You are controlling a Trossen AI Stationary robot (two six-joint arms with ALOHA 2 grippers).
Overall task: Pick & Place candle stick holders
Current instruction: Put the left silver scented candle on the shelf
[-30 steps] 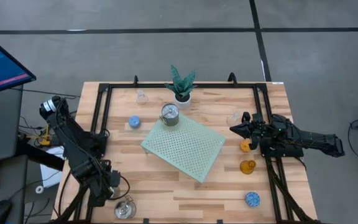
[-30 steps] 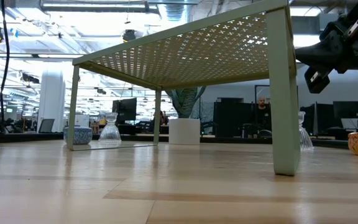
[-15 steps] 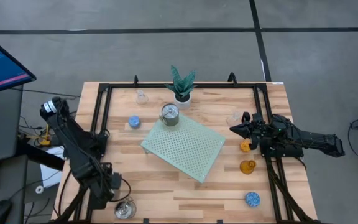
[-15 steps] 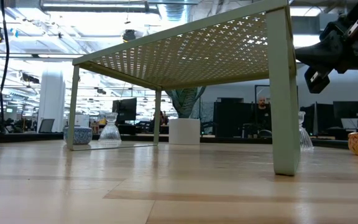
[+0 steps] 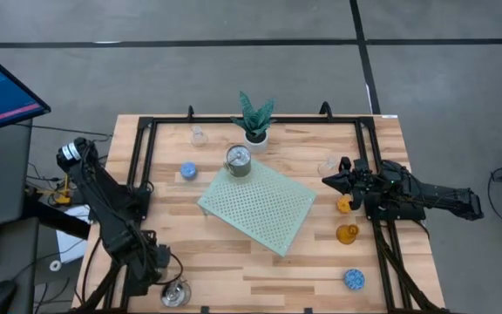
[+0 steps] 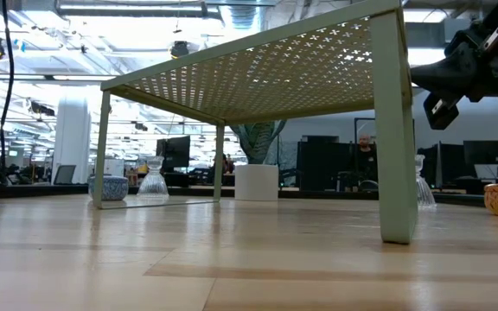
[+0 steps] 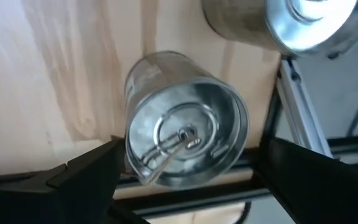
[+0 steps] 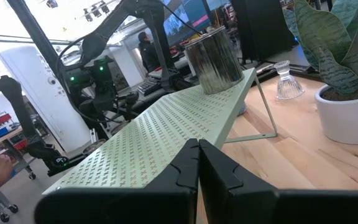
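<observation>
Left gripper (image 7: 185,186) low at near-left desk (image 5: 234,262) corner, fingers (image 7: 86,174) spread wide either side of silver holder (image 7: 185,137), seemingly lined up to grip; right gripper (image 5: 331,180) parked shut beside orange holder (image 5: 344,205).

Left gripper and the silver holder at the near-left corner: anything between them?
Nothing visible. In the left wrist view the left gripper is open right over the silver holder, a finger on each side, with a second silver holder just beyond it.
</observation>
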